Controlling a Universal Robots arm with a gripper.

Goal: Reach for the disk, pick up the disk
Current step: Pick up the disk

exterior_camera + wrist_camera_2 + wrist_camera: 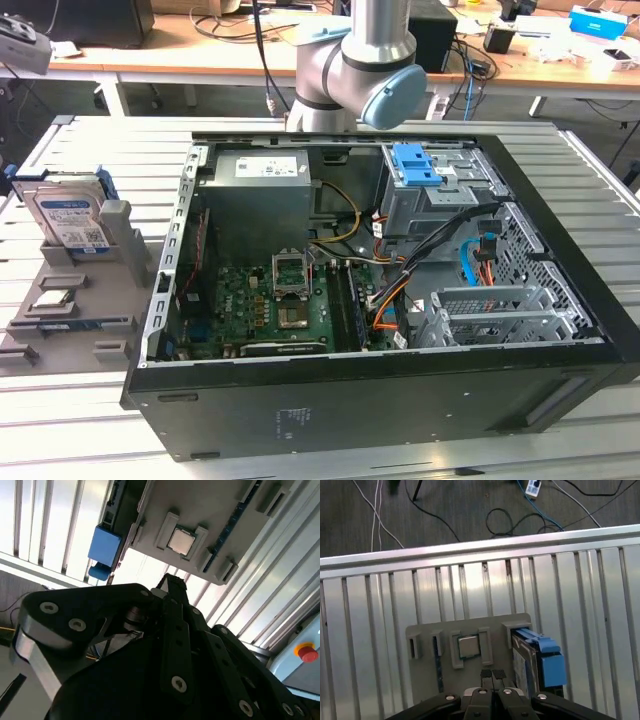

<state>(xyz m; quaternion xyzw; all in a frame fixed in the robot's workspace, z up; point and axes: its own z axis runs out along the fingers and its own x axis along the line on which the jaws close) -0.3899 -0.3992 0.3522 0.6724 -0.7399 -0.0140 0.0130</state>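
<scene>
Slatted metal table (90, 150), workshop benches behind: the disk (68, 215), a silver drive framed in a blue caddy, stands on edge in a slot of a grey holder (120, 240) at the exterior view's left, beside an open computer case (380, 300). A small processor chip (468, 646) lies in a nearby pocket of the holder. In the first wrist view the gripper (492, 674) hangs over the holder, fingers pressed together and holding nothing, its tips between chip and disk. The robot arm (365, 70) rises behind the case.

Silver metal disk (66, 218), blue, perhaps matt, plastic caddy (551, 666)
</scene>
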